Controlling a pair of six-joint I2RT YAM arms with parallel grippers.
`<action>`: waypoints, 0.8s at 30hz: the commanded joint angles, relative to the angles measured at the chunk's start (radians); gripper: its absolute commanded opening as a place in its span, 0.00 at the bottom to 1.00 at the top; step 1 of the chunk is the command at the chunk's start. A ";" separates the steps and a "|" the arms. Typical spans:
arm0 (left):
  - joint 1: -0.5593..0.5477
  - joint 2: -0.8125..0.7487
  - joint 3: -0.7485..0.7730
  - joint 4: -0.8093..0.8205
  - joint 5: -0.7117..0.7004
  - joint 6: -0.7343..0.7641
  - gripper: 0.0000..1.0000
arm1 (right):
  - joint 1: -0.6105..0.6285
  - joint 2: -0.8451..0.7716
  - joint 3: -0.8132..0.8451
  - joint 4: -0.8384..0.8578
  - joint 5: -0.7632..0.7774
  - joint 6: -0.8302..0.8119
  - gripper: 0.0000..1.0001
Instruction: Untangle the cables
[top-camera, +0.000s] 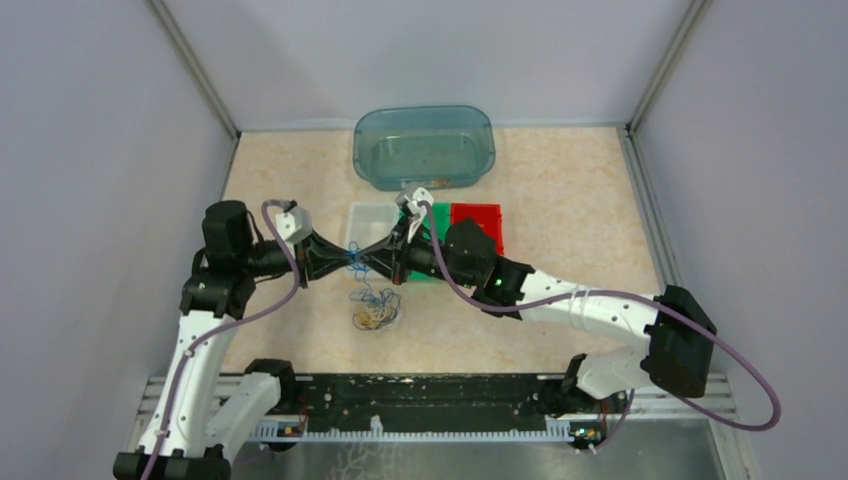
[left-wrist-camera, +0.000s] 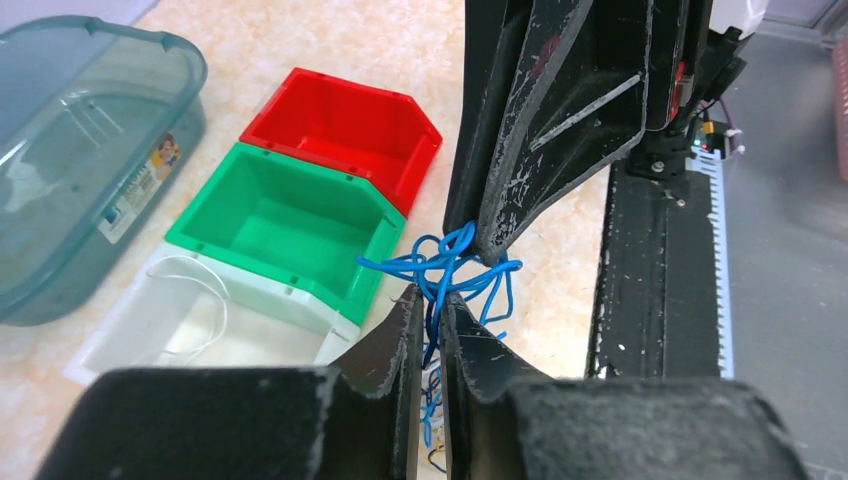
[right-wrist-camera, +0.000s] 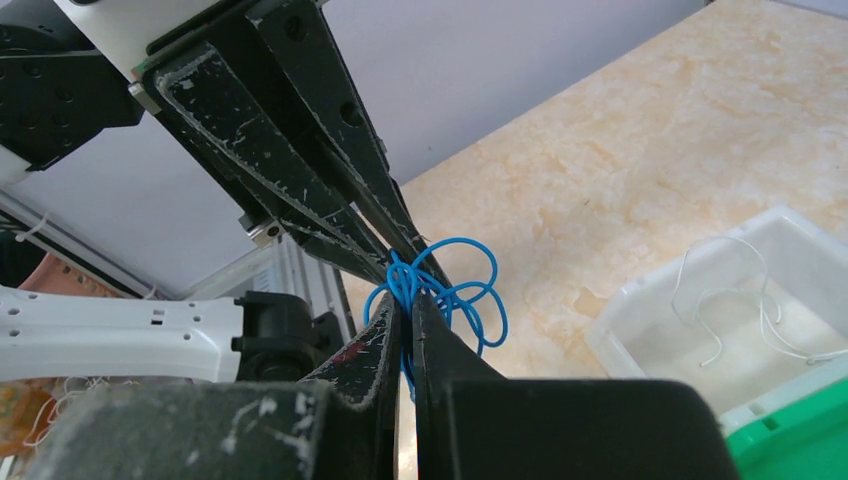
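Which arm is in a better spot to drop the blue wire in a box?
Probably the right. Both the left gripper and right gripper pinch the blue wire, but the right arm lies over the green bin.

At the left claw (left-wrist-camera: 432, 295) tip: blue cable (left-wrist-camera: 447, 262). Claw black, scuffed grey. Beyond the claw: red bin (left-wrist-camera: 340, 125), green bin (left-wrist-camera: 270, 215), white bin (left-wrist-camera: 130, 330), white cable (left-wrist-camera: 205, 300) inside. Tub (left-wrist-camera: 60, 150) translucent teal. Bench (left-wrist-camera: 330, 40) beige, marbled.
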 joint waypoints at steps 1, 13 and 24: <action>-0.004 -0.010 0.050 0.037 -0.047 0.043 0.14 | 0.012 -0.045 -0.015 0.069 0.005 0.014 0.00; -0.004 -0.032 0.155 0.008 -0.082 0.101 0.03 | 0.011 -0.098 -0.123 0.060 0.089 0.019 0.42; -0.005 -0.053 0.223 0.208 -0.128 -0.027 0.00 | 0.018 -0.044 -0.193 0.206 -0.002 0.023 0.71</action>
